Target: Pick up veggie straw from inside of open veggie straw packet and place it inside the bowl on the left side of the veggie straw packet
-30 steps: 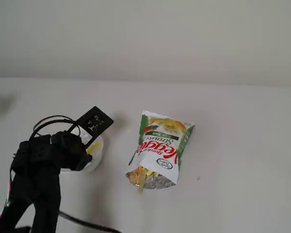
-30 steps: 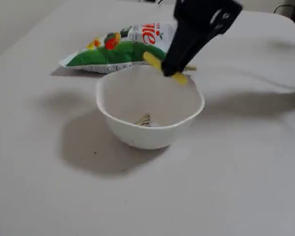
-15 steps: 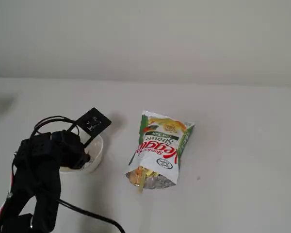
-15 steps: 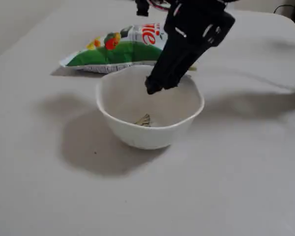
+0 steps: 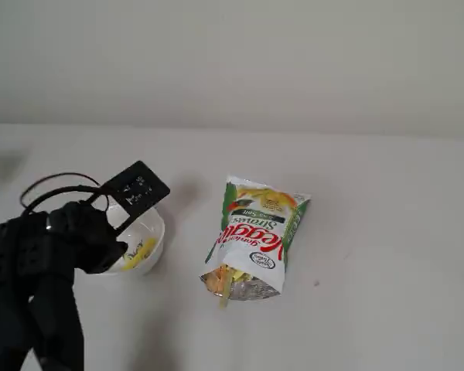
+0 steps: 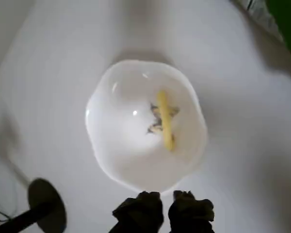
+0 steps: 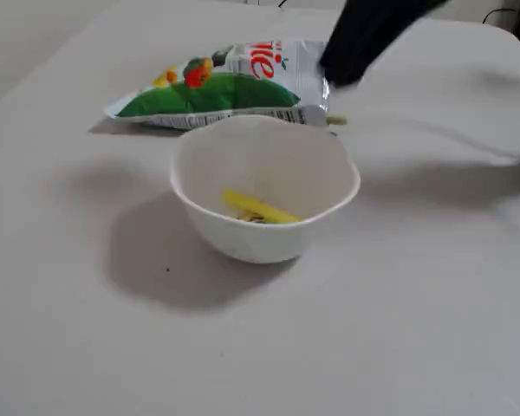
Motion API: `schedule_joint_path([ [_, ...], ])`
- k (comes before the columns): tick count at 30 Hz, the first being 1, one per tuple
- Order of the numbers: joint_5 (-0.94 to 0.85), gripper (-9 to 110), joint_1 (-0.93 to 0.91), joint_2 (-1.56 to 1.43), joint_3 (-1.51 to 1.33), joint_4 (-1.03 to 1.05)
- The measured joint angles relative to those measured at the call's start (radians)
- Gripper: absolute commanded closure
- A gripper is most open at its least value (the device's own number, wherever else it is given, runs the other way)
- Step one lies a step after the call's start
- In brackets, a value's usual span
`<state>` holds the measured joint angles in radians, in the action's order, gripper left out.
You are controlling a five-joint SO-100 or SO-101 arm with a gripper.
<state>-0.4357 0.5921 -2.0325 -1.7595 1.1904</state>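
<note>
Our arm (image 5: pixel 39 263) hangs over the bowl; a low swing could clip the bowl (image 6: pixel 145 124). Hand (image 6: pixel 166 209) looks nearly closed, empty. Straw (image 6: pixel 165 119) lies in the bowl.

A plain white desk (image 5: pixel 371 232) holds a white bowl (image 5: pixel 156 232) and a veggie straw packet (image 5: pixel 255 236) lying flat beside it, both far from the edges.

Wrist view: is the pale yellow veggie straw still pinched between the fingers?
No, the pale yellow veggie straw lies loose inside the white wavy-rimmed ceramic bowl, clear of the empty gripper.
</note>
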Motion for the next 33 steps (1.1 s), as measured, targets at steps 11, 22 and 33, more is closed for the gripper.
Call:
schedule_joint_path([
  [11,0.262,101,-0.21,-0.387,-0.123,0.109],
  [22,0.311,101,-0.301,-0.744,-0.44,0.058],
  [33,0.354,101,-0.351,-1.069,-0.874,-0.035],
])
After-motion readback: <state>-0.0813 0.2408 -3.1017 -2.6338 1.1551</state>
